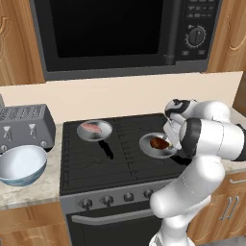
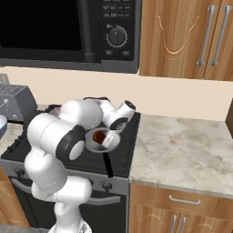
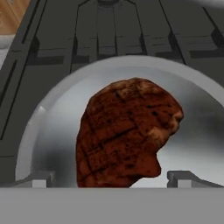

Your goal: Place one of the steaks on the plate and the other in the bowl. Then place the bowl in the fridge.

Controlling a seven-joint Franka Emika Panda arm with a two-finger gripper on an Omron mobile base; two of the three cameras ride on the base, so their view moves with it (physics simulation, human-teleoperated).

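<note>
The dark reddish-brown steak [image 3: 127, 133] lies in a silver pan [image 3: 57, 127] on the stove's right side. My open gripper [image 3: 111, 180] hangs just over it, and the fingertips [image 3: 40, 179] stand either side of the steak's near end without touching it. From the base, the same steak [image 1: 156, 142] [image 2: 99, 137] shows under the gripper [image 1: 168, 140] [image 2: 109, 138]. The pale pink steak [image 1: 91, 128] rests in another silver pan [image 1: 106, 128] at the stove's back left. The bowl [image 1: 21, 166], white inside, sits on the counter left of the stove. The plate and the fridge are out of view.
A grey toaster [image 1: 25, 126] stands behind the bowl, and a black microwave [image 1: 125, 33] hangs above the stove [image 1: 96, 163]. Pan handles point toward the stove's front. A marble counter [image 2: 182, 150] stretches to the right, with wooden cabinets [image 2: 182, 36] above it.
</note>
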